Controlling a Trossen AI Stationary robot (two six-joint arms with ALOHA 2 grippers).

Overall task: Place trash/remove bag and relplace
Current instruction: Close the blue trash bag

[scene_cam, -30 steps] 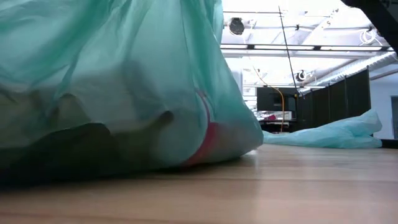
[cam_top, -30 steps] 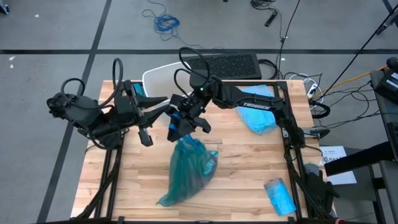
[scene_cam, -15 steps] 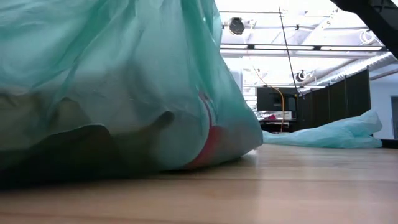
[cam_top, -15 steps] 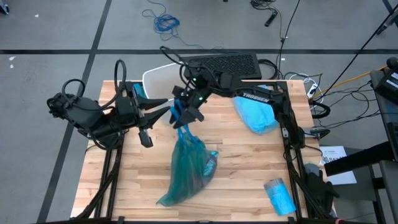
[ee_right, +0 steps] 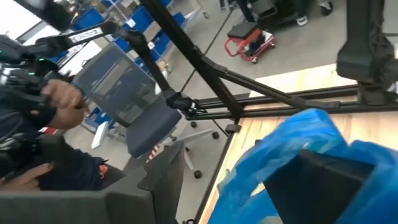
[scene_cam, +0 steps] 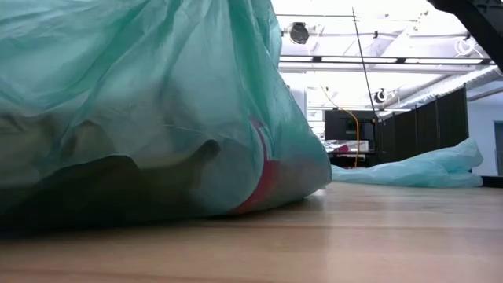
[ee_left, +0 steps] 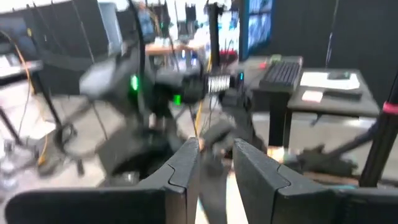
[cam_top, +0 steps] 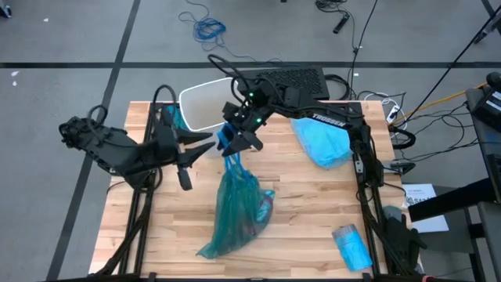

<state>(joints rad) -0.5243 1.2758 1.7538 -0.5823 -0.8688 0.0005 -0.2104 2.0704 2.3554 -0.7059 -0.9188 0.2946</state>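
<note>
While the right gripper (cam_top: 229, 143) is moving toward frame top, its fingers are pinching the bag (cam_top: 237, 210) neck. The left gripper (cam_top: 205, 141), fingers slightly parted, is holding nothing; removal looks underway.

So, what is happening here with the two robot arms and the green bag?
The filled green trash bag lies on the wooden table. The right gripper is at the bag's gathered top, near the white bin. The left gripper waits close beside it. Two blue bags lie on the right side.

The bag (cam_top: 237, 211) is thin, crinkled, translucent teal plastic; the table (cam_top: 297, 211) is smooth, pale, matt wood planks.
</note>
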